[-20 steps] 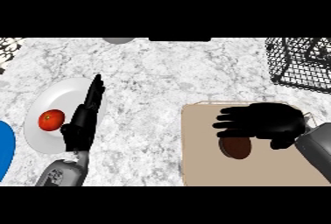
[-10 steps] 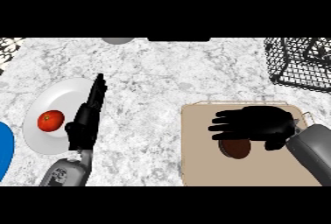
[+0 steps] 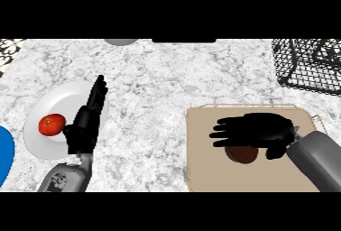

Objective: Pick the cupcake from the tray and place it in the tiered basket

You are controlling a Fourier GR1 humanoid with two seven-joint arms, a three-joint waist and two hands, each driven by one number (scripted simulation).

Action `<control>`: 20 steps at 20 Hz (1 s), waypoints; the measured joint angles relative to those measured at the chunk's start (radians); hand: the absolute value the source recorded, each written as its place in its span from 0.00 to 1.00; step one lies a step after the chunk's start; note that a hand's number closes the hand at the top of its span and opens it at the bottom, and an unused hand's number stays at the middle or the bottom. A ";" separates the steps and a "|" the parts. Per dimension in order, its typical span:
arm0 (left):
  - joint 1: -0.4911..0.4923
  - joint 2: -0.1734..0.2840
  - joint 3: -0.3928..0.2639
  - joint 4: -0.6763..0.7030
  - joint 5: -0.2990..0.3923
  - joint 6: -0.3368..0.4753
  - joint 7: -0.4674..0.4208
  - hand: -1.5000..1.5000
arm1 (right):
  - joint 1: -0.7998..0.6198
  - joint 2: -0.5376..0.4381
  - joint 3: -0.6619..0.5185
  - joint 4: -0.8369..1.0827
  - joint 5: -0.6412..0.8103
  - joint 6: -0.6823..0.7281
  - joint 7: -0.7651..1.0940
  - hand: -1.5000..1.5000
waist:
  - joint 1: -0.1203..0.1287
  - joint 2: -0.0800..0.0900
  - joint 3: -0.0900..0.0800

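A brown cupcake (image 3: 242, 154) sits on the tan tray (image 3: 206, 171) at the lower right. My right hand (image 3: 261, 131) hovers right over it, palm down, fingers spread toward the left and covering the cupcake's upper part. No finger curls round it. The black wire tiered basket (image 3: 307, 63) stands at the top right corner, well beyond the tray. My left hand (image 3: 86, 122) rests open at the left, fingers pointing up, lying over the edge of a white plate.
The white plate (image 3: 53, 103) at the left holds a red tomato (image 3: 52, 124). A blue object (image 3: 4, 158) shows at the left edge. A grey round thing (image 3: 121, 41) peeks in at the top. Marble counter (image 3: 173, 85) lies between tray and basket.
My right hand has slid left and slightly down over the tray, settling above the cupcake. The left hand has stayed where it was.
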State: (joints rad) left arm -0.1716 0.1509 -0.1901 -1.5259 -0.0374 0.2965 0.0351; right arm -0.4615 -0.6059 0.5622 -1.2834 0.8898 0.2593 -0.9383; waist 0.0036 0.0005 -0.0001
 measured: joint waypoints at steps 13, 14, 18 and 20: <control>0.007 -0.025 0.018 -0.016 -0.029 -0.029 0.014 0.50 | 0.043 0.121 -0.085 0.028 0.042 -0.145 -0.064 1.00 | -0.001 -0.005 -0.005; 0.009 -0.024 0.020 -0.021 -0.029 -0.031 0.015 0.50 | 0.046 0.126 -0.104 0.039 0.042 -0.147 -0.032 1.00 | -0.001 -0.006 -0.006; 0.022 -0.018 0.032 -0.021 -0.030 -0.023 0.015 0.50 | 0.053 0.094 -0.225 0.136 0.077 -0.122 0.245 1.00 | -0.026 -0.008 -0.008; 0.028 -0.013 0.041 -0.022 -0.030 -0.018 0.015 0.50 | 0.063 0.063 -0.293 0.194 0.097 -0.107 0.400 1.00 | -0.047 -0.009 -0.011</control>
State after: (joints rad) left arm -0.1439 0.1374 -0.1490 -1.5477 -0.0677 0.2788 0.0505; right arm -0.3983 -0.5429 0.2691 -1.0897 0.9863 0.1522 -0.5384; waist -0.0432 -0.0080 -0.0107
